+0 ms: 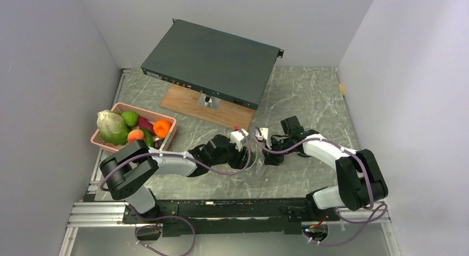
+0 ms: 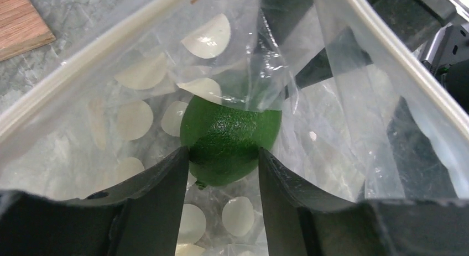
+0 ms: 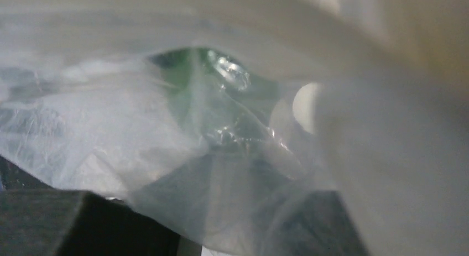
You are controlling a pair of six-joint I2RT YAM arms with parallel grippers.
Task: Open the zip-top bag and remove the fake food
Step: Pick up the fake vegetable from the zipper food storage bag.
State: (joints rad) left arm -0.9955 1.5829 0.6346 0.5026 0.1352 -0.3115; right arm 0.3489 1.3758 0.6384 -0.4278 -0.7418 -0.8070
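Left fingers (image 2: 160, 206) flanking green fake fruit (image 2: 232, 140) inside zip-top bag (image 2: 105, 73); right gripper (image 1: 269, 158) hiding behind film, can't tell its grip. I'm extracting; next needing pull through mouth.

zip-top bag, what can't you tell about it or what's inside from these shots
- Right wrist view: blurred zip-top bag film fills it; right gripper open or shut unclear.
- Left wrist view: left gripper flanks green fruit; clamped or not, unclear.
- Top view: arms cover the bag; other contents unseen.
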